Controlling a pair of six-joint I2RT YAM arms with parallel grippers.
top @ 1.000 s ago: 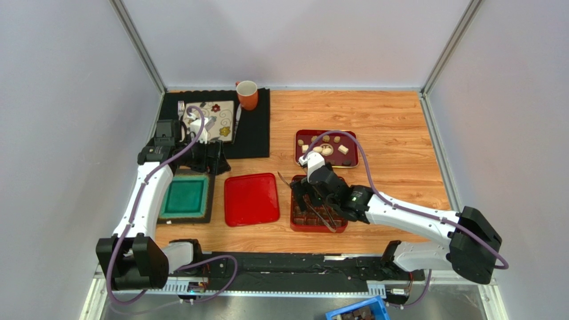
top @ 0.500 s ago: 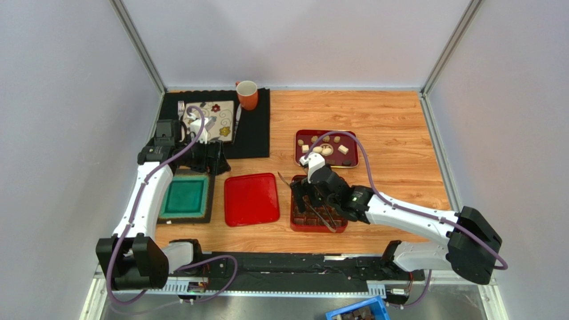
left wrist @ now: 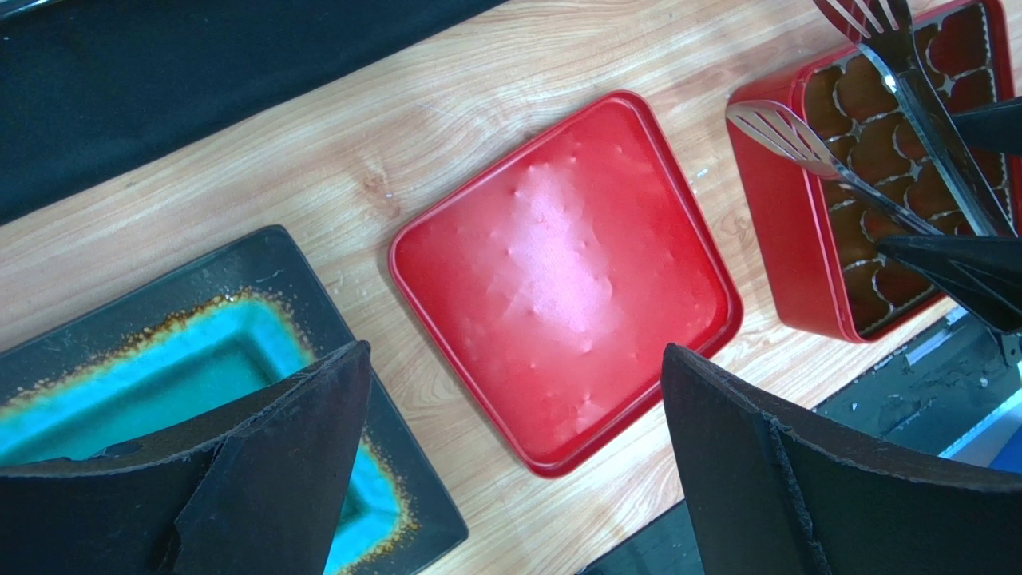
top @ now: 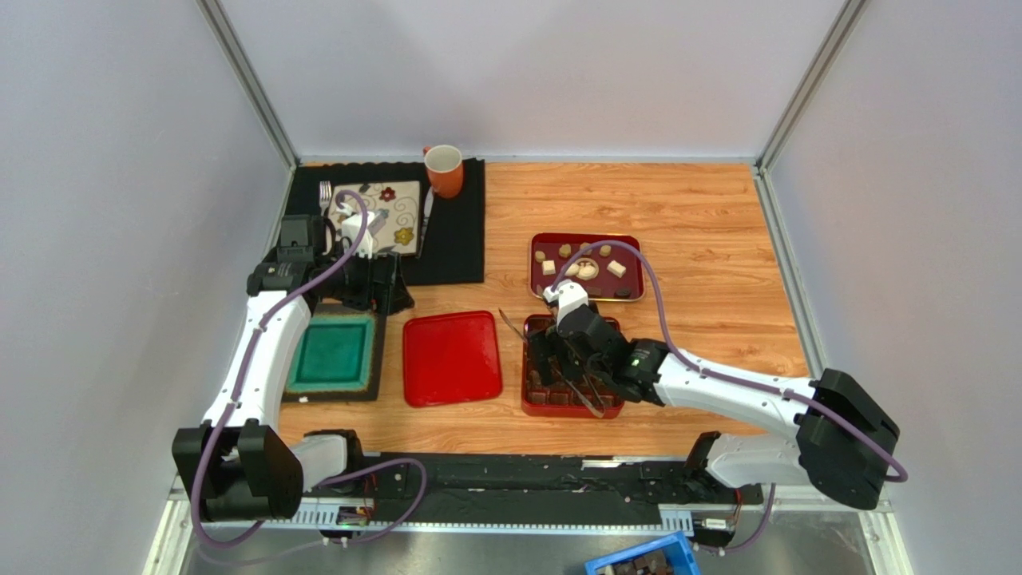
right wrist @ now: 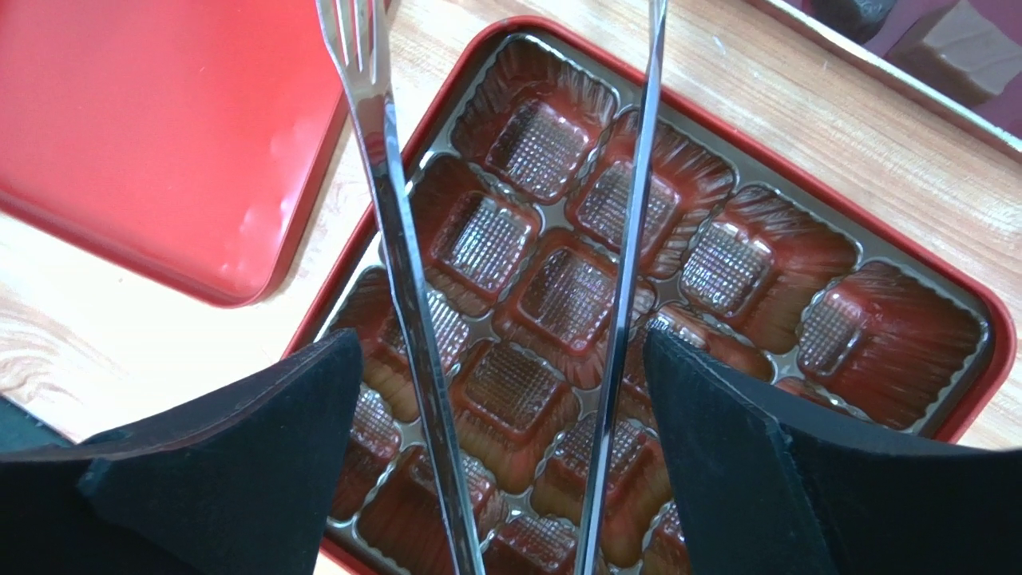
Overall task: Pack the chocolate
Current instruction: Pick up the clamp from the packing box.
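Observation:
The chocolate (top: 584, 265) lies as small brown and cream pieces in a dark red tray (top: 632, 288) at the back right. One brown piece (right wrist: 963, 48) shows at the top corner of the right wrist view. In front of the tray stands the red box (top: 573, 412) with gridded compartments (right wrist: 564, 288), and the ones in view are bare. Metal tongs (top: 513, 325) lie slanting across it. My right gripper (right wrist: 504, 342) hangs open over the box. Both tong arms (right wrist: 396, 204) run between its fingers, apart from the pads. My left gripper (left wrist: 516, 350) is open and holds nothing.
A flat red lid (top: 452, 357) lies left of the box, under my left gripper. A teal dish (top: 332, 353) sits further left. A black mat (top: 450, 240) at the back left carries a patterned plate (top: 390, 206) and an orange mug (top: 444, 170).
My right gripper has crept slightly toward the near edge over the box, and its jaws have narrowed a little around the tongs. The left arm has not moved.

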